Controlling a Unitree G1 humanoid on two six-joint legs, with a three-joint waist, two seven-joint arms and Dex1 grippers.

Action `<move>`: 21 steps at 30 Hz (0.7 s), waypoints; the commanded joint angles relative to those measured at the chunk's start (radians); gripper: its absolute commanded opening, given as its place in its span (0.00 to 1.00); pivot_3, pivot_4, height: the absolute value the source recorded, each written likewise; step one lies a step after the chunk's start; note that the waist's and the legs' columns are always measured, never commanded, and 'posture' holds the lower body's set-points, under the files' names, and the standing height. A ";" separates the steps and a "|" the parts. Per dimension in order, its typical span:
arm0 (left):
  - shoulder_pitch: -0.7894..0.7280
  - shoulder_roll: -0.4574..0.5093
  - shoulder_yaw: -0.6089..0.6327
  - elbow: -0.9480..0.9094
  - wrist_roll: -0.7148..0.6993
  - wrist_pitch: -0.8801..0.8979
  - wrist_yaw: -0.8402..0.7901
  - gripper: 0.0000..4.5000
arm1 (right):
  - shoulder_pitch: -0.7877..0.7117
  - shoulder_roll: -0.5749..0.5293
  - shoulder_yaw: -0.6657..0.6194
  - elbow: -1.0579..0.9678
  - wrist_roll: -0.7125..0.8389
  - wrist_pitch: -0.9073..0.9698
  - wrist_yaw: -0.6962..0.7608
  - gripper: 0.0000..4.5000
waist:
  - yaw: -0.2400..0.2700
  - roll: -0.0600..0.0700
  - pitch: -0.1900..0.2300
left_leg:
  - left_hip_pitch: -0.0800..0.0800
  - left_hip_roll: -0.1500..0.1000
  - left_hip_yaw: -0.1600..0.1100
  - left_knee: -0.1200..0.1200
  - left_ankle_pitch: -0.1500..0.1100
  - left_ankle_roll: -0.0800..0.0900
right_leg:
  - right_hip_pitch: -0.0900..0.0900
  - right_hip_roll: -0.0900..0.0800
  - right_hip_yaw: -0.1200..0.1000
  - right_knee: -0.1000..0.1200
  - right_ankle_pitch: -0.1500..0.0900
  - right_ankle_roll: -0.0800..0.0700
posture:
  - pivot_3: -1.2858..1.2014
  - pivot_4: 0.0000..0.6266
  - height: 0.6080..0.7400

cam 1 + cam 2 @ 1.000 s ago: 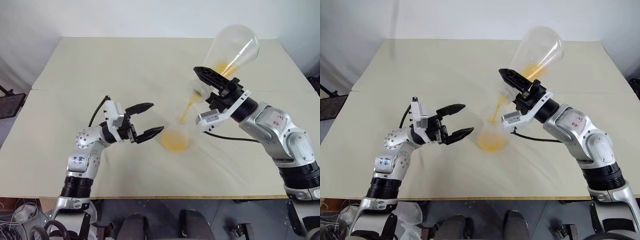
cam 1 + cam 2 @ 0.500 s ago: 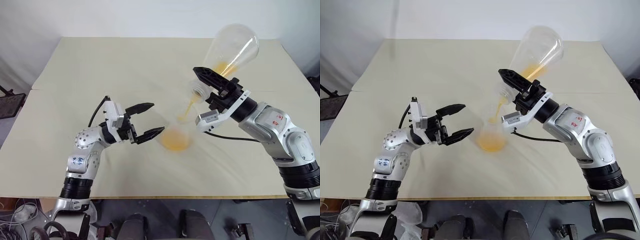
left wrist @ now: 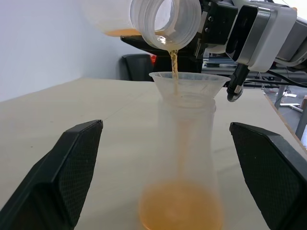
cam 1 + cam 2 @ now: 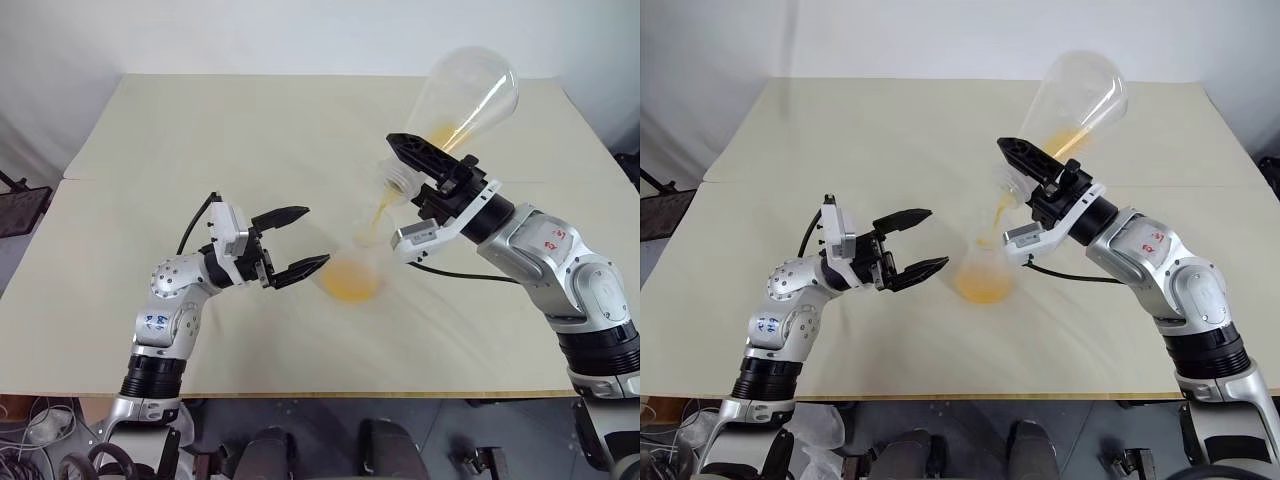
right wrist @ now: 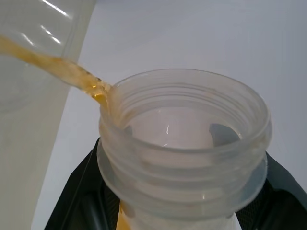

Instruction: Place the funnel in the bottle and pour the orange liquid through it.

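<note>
Fingers of right gripper (image 4: 425, 172) clamp tilted pouring flask (image 4: 463, 97); left gripper (image 4: 297, 241) open beside bottle (image 3: 184, 158) mid-worktop (image 4: 200, 140). Funnel (image 3: 188, 82) seated; orange liquid (image 3: 180, 213) streaming through, pour unfinished.

Desk (image 4: 200, 140): pale beige top, matt, made of two slabs; a straight seam (image 4: 230, 180) crosses it from side to side, roughly midway between the near and far edges. The surface shows faint smears but no damage. Wall (image 4: 300, 35): plain white, rising directly behind the desk's far edge, evenly lit with no hard shadows. Floor (image 4: 330, 420): dark grey, visible below the desk's near edge. Cables (image 4: 30, 440): a tangle of grey and white leads on the floor below the desk's near left corner. Dark object (image 4: 20, 205): black, partly cut off, standing just off the desk's left edge; identity cannot be determined.
</note>
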 commanded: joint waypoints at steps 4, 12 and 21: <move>0.002 0.002 0.005 -0.044 -0.006 -0.010 0.001 1.00 | -0.033 -0.012 -0.019 -0.029 -0.001 -0.005 -0.026 0.55 | 0.000 0.000 0.000 | 0.000 0.000 0.000 0.000 0.000 0.000 | 0.000 0.000 0.000 0.000 0.000 0.000 | 0.52 0.24 1.00; 0.008 0.002 0.007 -0.047 -0.006 -0.011 0.005 1.00 | -0.035 -0.011 -0.018 -0.026 -0.012 -0.007 -0.040 0.55 | 0.000 0.000 0.000 | 0.000 0.000 0.000 0.000 0.000 0.000 | 0.000 0.000 0.000 0.000 0.000 0.000 | 0.52 0.24 1.00; 0.009 0.003 0.007 -0.046 -0.007 -0.012 0.006 1.00 | -0.035 -0.009 -0.018 -0.027 -0.018 -0.004 -0.047 0.55 | 0.000 0.000 0.000 | 0.000 0.000 0.000 0.000 0.000 0.000 | 0.000 0.000 0.000 0.000 0.000 0.000 | 0.52 0.24 1.00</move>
